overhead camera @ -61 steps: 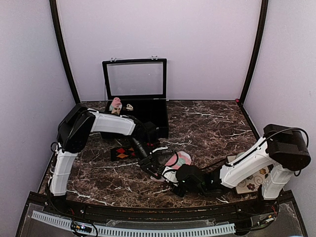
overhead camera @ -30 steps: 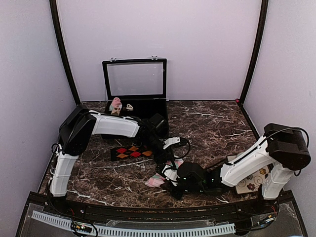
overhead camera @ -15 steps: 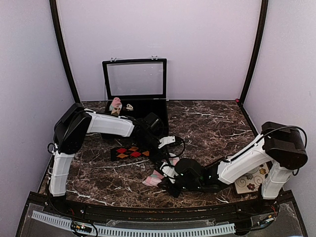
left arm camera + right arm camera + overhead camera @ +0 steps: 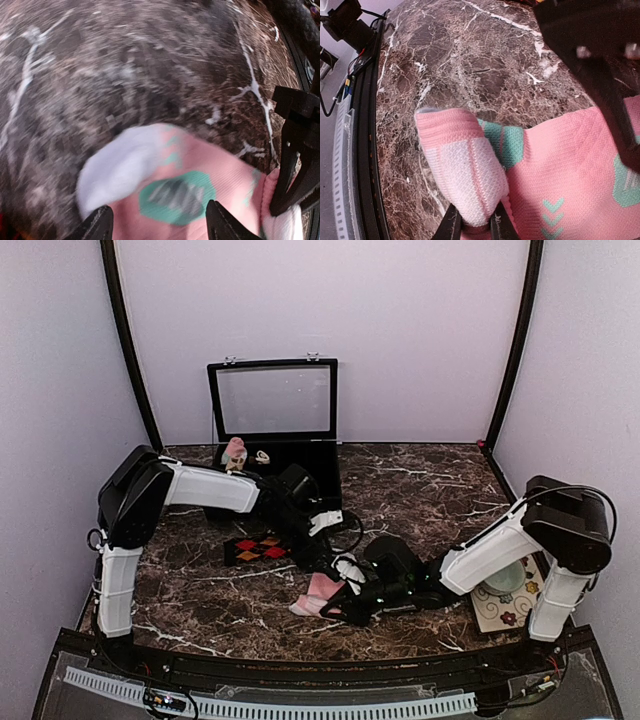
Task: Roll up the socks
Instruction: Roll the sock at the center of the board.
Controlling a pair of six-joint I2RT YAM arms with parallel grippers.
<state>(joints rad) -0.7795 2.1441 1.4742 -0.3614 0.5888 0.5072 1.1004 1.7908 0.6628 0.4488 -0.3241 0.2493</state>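
Note:
The pink sock (image 4: 316, 593) lies bunched on the marble table (image 4: 420, 500), near the front middle. Its teal spot (image 4: 176, 196) and white toe (image 4: 117, 167) show blurred in the left wrist view. My left gripper (image 4: 160, 227) is open, its two fingertips (image 4: 98, 224) straddling the sock from above. My right gripper (image 4: 475, 227) is shut on a folded pink-and-white end of the pink sock (image 4: 465, 170), low over the table. The black argyle sock (image 4: 258, 548) lies flat just left of my left gripper (image 4: 322, 552).
A black case (image 4: 305, 468) with its lid (image 4: 272, 400) raised stands at the back; an upright pink-topped roll (image 4: 235, 453) sits inside. A flowered mat (image 4: 505, 608) lies at the right by the right arm's base. A black rail (image 4: 367, 125) runs along the table's front edge.
The pink sock went from spread flat to bunched and shifted left. My left arm moved only a little. My right wrist swung further over the table, still holding the sock.

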